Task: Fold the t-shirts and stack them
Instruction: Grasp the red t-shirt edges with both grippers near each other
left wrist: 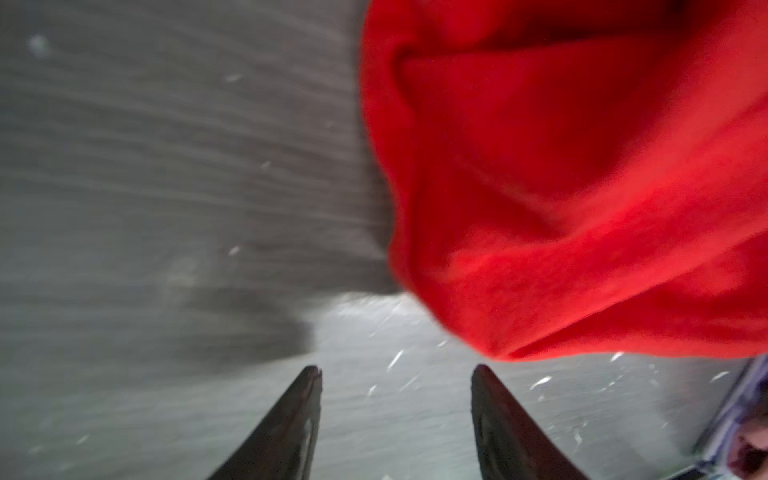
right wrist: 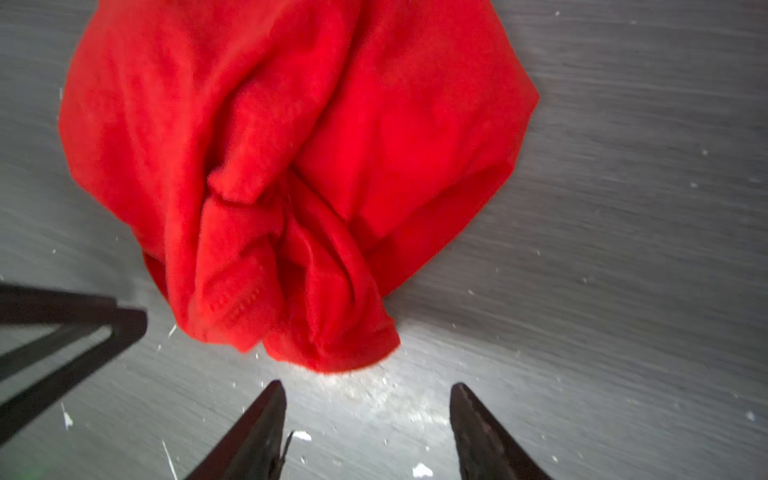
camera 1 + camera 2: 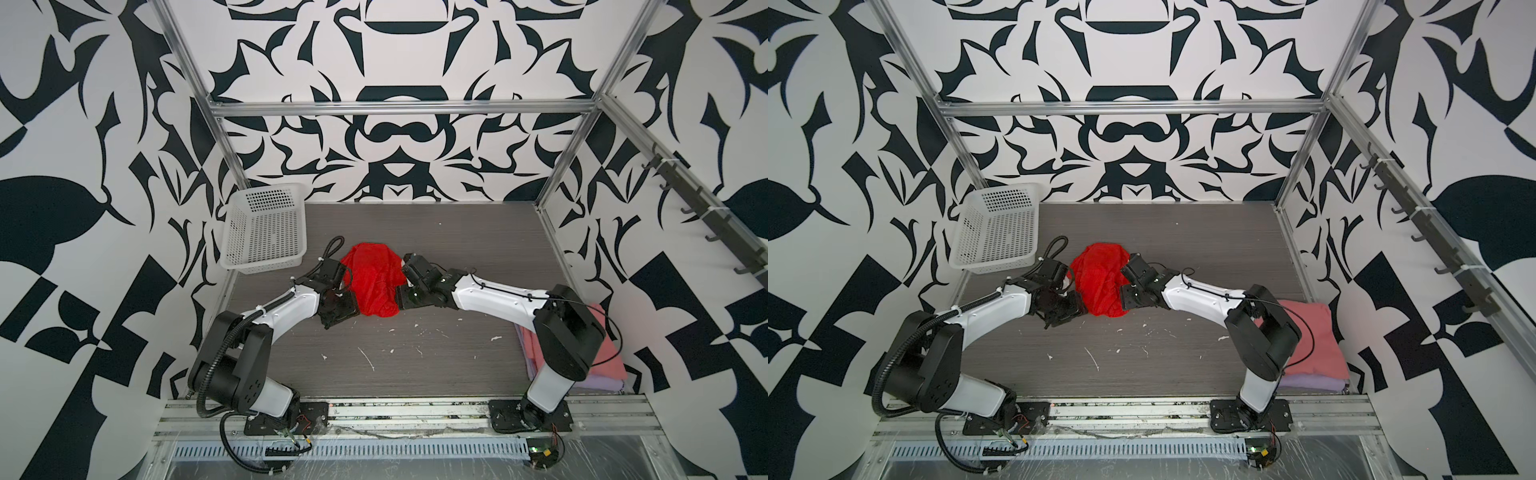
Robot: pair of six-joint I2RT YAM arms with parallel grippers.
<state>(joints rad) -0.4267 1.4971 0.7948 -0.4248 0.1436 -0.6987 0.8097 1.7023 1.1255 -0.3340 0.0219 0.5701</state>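
Nearest me, at about four o'clock on the grey table [image 3: 415, 365], a folded dusty pink t-shirt [image 3: 1308, 328] is lying on top of a folded pale lavender t-shirt [image 3: 1306, 381], both partly hidden behind the right arm's elbow. Further in, near the middle of the table, the two arms are reaching inward on either side of the bright red t-shirt [image 3: 374, 278]. It is sitting in a crumpled, bunched heap, not yet spread flat. The left gripper [image 1: 395, 370] is hovering at the heap's eight o'clock side, its jaws apart with nothing between them and its tips just short of the cloth's edge. The right gripper [image 2: 368, 384] is hovering at the four o'clock side, jaws likewise parted and empty, pointing at a twisted fold with a stitched hem. Farthest away, at ten o'clock, a white perforated basket [image 3: 272, 196] is sitting by the left frame post. I am judging that two shirts are done and the red one is only being started. The next move is calling for each gripper to pinch an edge or corner of the heap, then lift and draw it out flat before any fold.
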